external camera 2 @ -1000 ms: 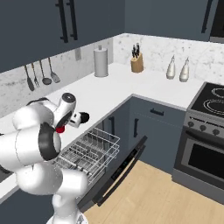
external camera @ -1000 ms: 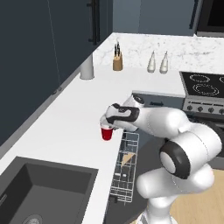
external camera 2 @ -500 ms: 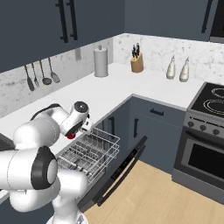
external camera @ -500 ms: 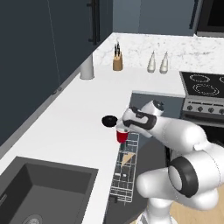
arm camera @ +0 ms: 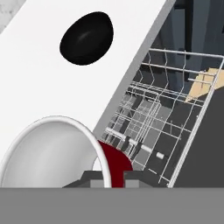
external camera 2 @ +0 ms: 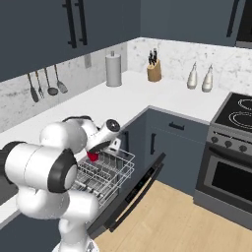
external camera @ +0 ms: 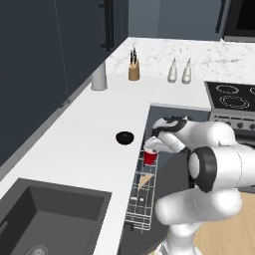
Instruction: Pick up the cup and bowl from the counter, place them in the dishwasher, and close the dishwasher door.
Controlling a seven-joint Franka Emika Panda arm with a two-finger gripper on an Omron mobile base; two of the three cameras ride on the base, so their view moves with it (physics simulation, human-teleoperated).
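Note:
My gripper point(external camera: 152, 147) is shut on the red cup point(external camera: 150, 157) and holds it just past the counter's point(external camera: 84, 134) edge, over the far end of the pulled-out wire rack point(external camera: 141, 199) of the dishwasher. In the right base view the cup point(external camera 2: 92, 156) hangs above the rack point(external camera 2: 108, 173), with the dishwasher door point(external camera 2: 134, 191) folded down below. The hand view has the cup's pale rim point(arm camera: 52, 151) large at the lower left. The black bowl point(external camera: 124, 137) sits on the counter, left of the cup; the hand view shows this bowl point(arm camera: 86, 37) near its top.
A dark sink point(external camera: 47, 214) is set into the counter near me. A grey canister point(external camera: 99, 77), a knife block point(external camera: 133, 71) and two bottles point(external camera: 179, 72) stand at the back. The stove point(external camera 2: 231, 138) is to the right of the dishwasher.
The arm has carried the cup to the right, from over the counter to over the rack. The bowl, hidden behind the arm before, now shows on the counter.

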